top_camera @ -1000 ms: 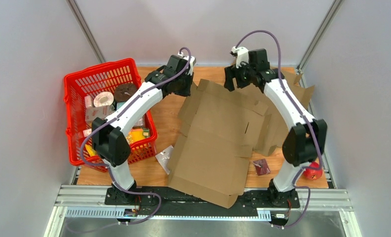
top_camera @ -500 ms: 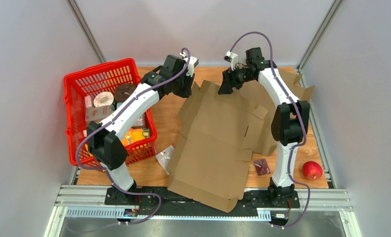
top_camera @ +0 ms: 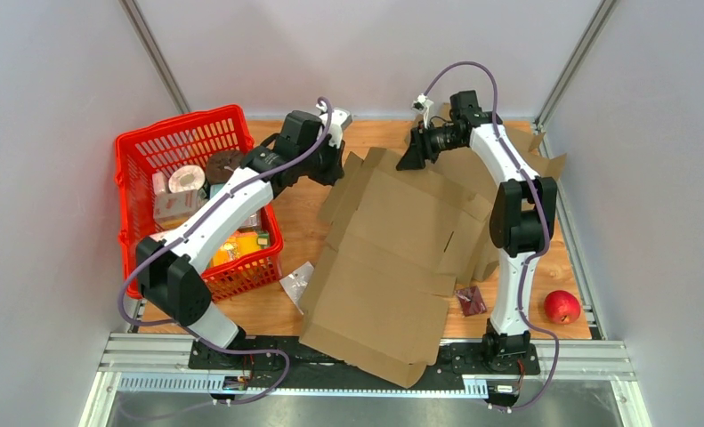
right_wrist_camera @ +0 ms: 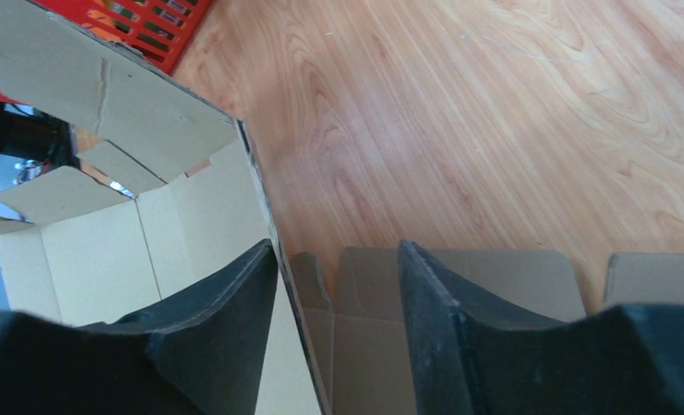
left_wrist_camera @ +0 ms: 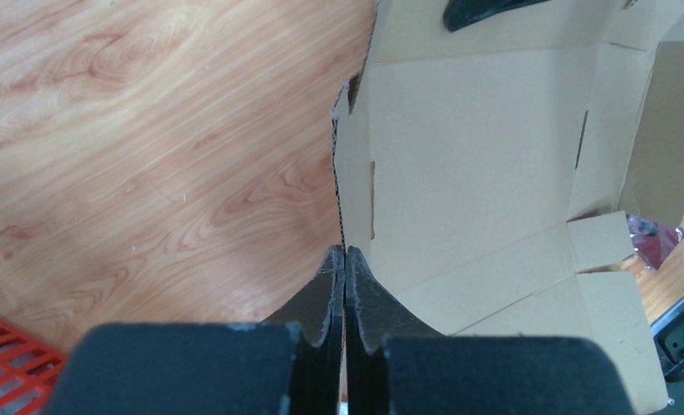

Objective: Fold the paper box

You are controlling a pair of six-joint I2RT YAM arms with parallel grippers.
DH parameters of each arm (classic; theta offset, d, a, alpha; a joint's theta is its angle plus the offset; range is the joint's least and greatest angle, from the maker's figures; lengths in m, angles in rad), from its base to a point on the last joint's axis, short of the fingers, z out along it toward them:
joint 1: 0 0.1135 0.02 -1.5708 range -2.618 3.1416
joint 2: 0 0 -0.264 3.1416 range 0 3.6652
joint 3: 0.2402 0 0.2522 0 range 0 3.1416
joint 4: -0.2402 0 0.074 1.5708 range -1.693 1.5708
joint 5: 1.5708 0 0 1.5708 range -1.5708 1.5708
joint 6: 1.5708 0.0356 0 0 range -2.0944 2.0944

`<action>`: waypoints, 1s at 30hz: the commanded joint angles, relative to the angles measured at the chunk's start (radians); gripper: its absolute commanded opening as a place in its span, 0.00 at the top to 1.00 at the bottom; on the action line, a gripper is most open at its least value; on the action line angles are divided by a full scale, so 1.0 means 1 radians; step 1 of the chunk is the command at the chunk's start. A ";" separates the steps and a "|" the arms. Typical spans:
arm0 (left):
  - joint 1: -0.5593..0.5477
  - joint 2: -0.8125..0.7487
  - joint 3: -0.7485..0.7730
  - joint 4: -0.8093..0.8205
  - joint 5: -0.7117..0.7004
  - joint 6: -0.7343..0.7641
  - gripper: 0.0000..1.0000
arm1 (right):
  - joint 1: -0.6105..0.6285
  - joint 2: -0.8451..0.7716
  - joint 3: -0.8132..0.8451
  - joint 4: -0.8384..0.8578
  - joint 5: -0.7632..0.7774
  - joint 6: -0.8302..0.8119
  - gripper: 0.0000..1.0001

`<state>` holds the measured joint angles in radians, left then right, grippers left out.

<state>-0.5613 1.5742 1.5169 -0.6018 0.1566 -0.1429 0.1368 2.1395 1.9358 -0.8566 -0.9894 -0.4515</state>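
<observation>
A large flat brown cardboard box (top_camera: 392,249) lies unfolded across the middle of the table, its flaps spread out. My left gripper (top_camera: 335,165) is shut on the box's far left edge; the left wrist view shows the thin cardboard edge (left_wrist_camera: 342,207) pinched between the closed fingers (left_wrist_camera: 344,259). My right gripper (top_camera: 412,153) is open at the box's far edge; in the right wrist view the cardboard edge (right_wrist_camera: 265,199) stands between the spread fingers, close to the left fingertip (right_wrist_camera: 260,259). A second cardboard piece (top_camera: 517,169) lies behind, under the right arm.
A red basket (top_camera: 192,200) full of small goods stands at the left. A red apple (top_camera: 562,307) lies at the front right. A dark packet (top_camera: 471,301) and a clear wrapper (top_camera: 295,280) lie beside the box. Grey walls enclose the table.
The right arm has swung so its gripper now straddles the box's far edge. The left arm pulled back and left a little, still gripping. The box's far edge lifted slightly.
</observation>
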 commanded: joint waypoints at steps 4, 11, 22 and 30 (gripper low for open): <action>-0.002 -0.060 0.002 0.089 0.035 0.016 1.00 | 0.004 0.007 -0.001 -0.030 -0.149 -0.081 0.59; 0.000 -0.071 -0.035 0.086 -0.125 -0.043 1.00 | 0.000 -0.091 -0.066 0.073 -0.175 -0.030 1.00; -0.002 -0.039 0.106 0.019 -0.226 -0.144 0.47 | 0.004 -0.262 -0.169 0.229 -0.161 0.131 1.00; -0.020 0.003 0.294 0.005 -0.141 -0.192 0.79 | 0.029 -0.299 -0.182 0.271 -0.120 0.162 1.00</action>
<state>-0.5659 1.5784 1.6863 -0.6075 -0.0036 -0.3111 0.1516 1.8938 1.7473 -0.6537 -1.1236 -0.3279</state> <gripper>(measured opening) 0.216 0.011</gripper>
